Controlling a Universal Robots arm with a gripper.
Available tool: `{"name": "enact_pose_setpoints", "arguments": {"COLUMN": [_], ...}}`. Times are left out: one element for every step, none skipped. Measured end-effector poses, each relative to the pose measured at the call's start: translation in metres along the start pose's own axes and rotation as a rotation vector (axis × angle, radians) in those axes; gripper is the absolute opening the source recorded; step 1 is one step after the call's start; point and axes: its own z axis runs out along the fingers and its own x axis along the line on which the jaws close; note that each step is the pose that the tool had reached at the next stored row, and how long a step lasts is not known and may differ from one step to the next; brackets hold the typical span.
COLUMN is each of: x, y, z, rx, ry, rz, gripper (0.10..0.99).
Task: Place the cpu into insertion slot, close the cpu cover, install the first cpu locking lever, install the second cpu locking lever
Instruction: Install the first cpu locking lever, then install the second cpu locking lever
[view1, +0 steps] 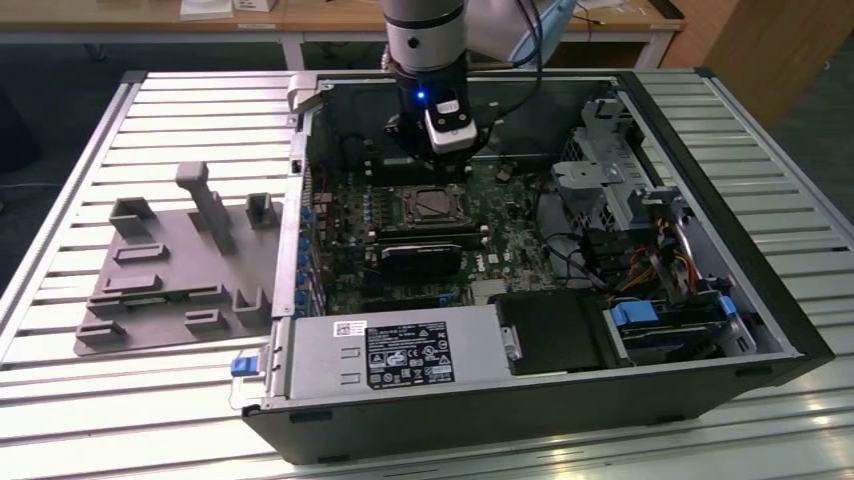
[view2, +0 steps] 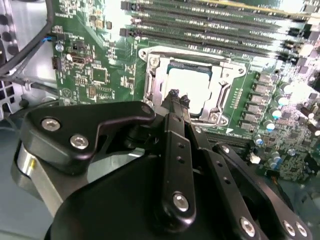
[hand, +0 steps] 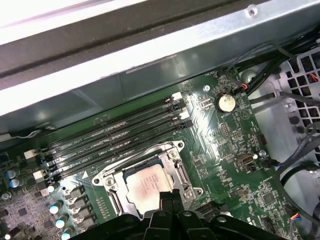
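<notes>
Cpu (hand: 146, 185) sits under its closed cpu cover (hand: 176, 159), memory slots (hand: 115, 142) alongside.

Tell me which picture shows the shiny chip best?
The first wrist view: the cpu sits in its socket under the closed cover, nearly all in sight. In the second wrist view the hand hides one edge of the chip. In the exterior view it is far off, below the arm.
</notes>
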Motion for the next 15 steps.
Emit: {"name": "enact_pose_setpoints", "arguments": {"x": [0.0000,0.0000,0.0000,-0.0004,-0.0010,-0.0013,-0.0012,-0.0012,-0.0013,-0.0013,-0.0013,-0.0013,-0.0013,-0.0013,-0.0013], "y": [0.0000,0.0000,0.0000,0.0002,0.0005,0.0005,0.0005,0.0005,0.0005,0.0005,0.0006,0.0005,0.0005,0.0005,0.0006], "z": [0.0000,0.0000,0.0001,0.0003,0.0005,0.0005,0.0005,0.0005,0.0006,0.0006,0.0006,0.0006,0.0006,0.0006,0.0006], "rx": [0.000,0.000,0.001,0.004,0.007,0.010,0.010,0.010,0.011,0.011,0.011,0.011,0.012,0.012,0.012], "ry": [0.0000,-0.0001,0.0012,0.0081,0.0166,0.0223,0.0227,0.0229,0.0244,0.0257,0.0258,0.0259,0.0261,0.0261,0.0262], "rz": [0.000,0.000,0.000,0.000,0.000,0.000,0.000,0.000,0.000,0.000,0.000,0.000,0.000,0.000,0.000], "gripper": [0.102,0.102,0.102,0.102,0.102,0.102,0.102,0.102,0.102,0.102,0.102,0.102,0.102,0.102,0.102]}}
